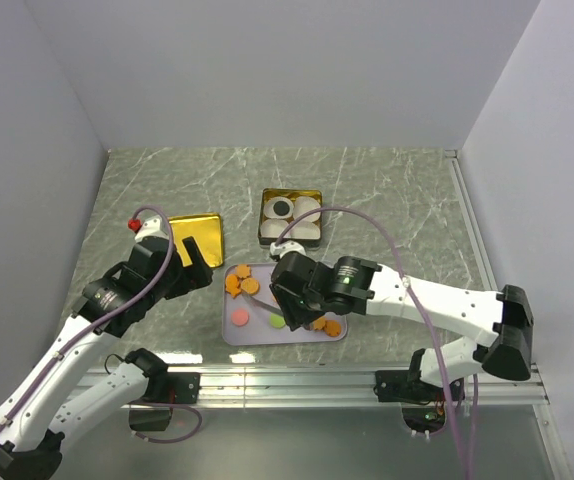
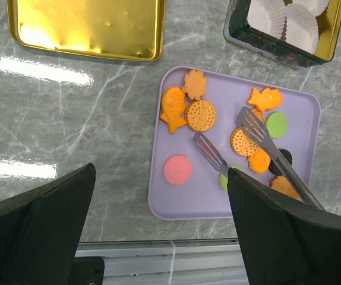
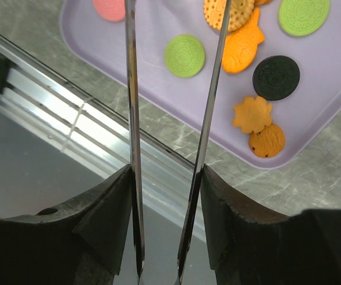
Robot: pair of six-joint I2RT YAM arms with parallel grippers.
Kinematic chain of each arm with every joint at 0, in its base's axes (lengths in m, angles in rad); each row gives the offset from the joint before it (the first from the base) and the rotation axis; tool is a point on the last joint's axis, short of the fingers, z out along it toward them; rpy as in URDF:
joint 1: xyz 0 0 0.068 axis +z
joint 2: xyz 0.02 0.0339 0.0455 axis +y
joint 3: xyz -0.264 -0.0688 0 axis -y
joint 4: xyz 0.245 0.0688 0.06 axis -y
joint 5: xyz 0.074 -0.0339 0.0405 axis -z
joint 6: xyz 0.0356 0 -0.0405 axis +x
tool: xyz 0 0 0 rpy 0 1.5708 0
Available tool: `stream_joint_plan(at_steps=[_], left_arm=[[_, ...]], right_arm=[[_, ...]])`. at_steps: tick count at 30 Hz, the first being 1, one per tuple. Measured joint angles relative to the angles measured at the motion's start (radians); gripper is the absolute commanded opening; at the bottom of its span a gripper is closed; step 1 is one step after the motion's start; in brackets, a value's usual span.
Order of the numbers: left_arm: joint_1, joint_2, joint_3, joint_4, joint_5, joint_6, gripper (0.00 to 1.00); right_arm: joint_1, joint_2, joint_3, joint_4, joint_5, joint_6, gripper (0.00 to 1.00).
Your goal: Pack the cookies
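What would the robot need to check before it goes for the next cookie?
1. Right gripper clamped on the tongs: ok.
2. Tong tips spread, nothing pinched: ok.
3. Cookies left on the tray: ok, plenty.
4. Tin open, with paper cups free: ok.
5. Left gripper open, beside the tray: ok.
6. Tips' height above the cookies: cannot tell.

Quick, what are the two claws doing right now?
Left claw: open, holding nothing.
Right claw: closed on the metal tongs.
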Motion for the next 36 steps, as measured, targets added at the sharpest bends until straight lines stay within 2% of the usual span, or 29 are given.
stream_joint_plan(at_steps=[20, 23, 31, 36], left_arm=[[0.000, 0.000, 0.000, 0.000, -0.019, -0.011, 0.98], [0.000, 0.000, 0.000, 0.000, -0.019, -0.012, 0.98], [0.000, -0.013, 0.000, 0.000, -0.019, -0.018, 0.98], [0.000, -0.019, 0.000, 0.000, -0.019, -0.018, 0.98]], right_arm=[[0.010, 0.153, 0.046, 0.002, 0.016, -0.067, 0.53], [0.010, 0.161, 0.046, 0.001, 0.014, -0.071, 0.51], [0.010, 0.166, 0.051, 0.006, -0.005, -0.072, 0.34], [0.011, 0.166, 0.051, 0.009, -0.005, -0.070, 0.32]])
